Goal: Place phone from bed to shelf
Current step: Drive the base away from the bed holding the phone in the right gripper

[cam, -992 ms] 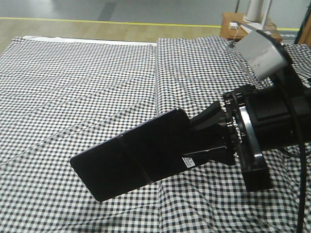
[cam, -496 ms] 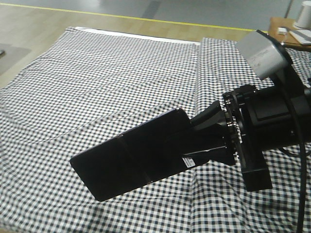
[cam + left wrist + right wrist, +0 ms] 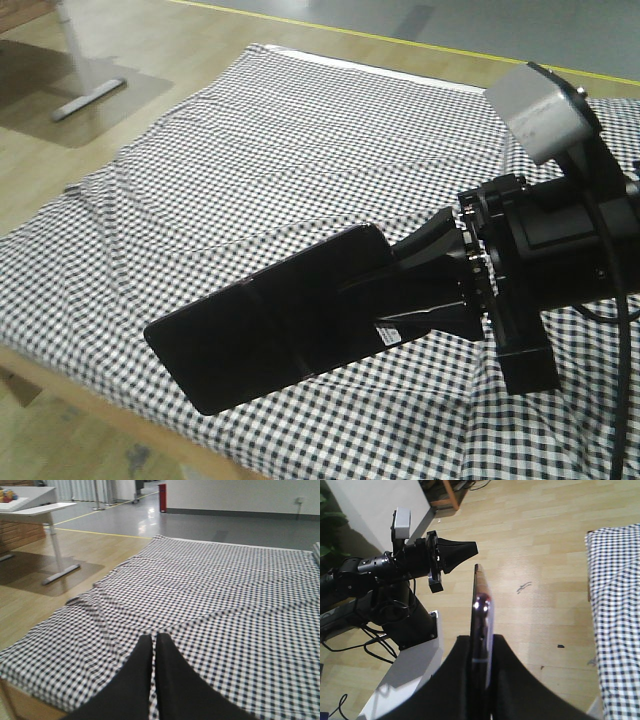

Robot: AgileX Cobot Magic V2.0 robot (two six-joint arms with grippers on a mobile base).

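The bed fills most of what you see, its checked cover spread flat, with wooden floor past its edge. From the 3 views you cannot yet judge which way the shelf lies from the bed.

Of your 2 arms, the right one has the job. The right claw is clamped on 1 short end of the phone. The phone is lifted clear of the cover and hangs above the floor, short of the bed. Its long axis runs straight out from the claw, in line with the fingers, so most of its length sticks out unsupported. From the right wrist it is edge-on, its flat faces against the pads.

The left claw is over the floor too, well apart from the phone, with its fingers together and nothing between them.

The small white sticker sits at the gripped end. My judgement: the free end will reach the shelf first, so watch that end.
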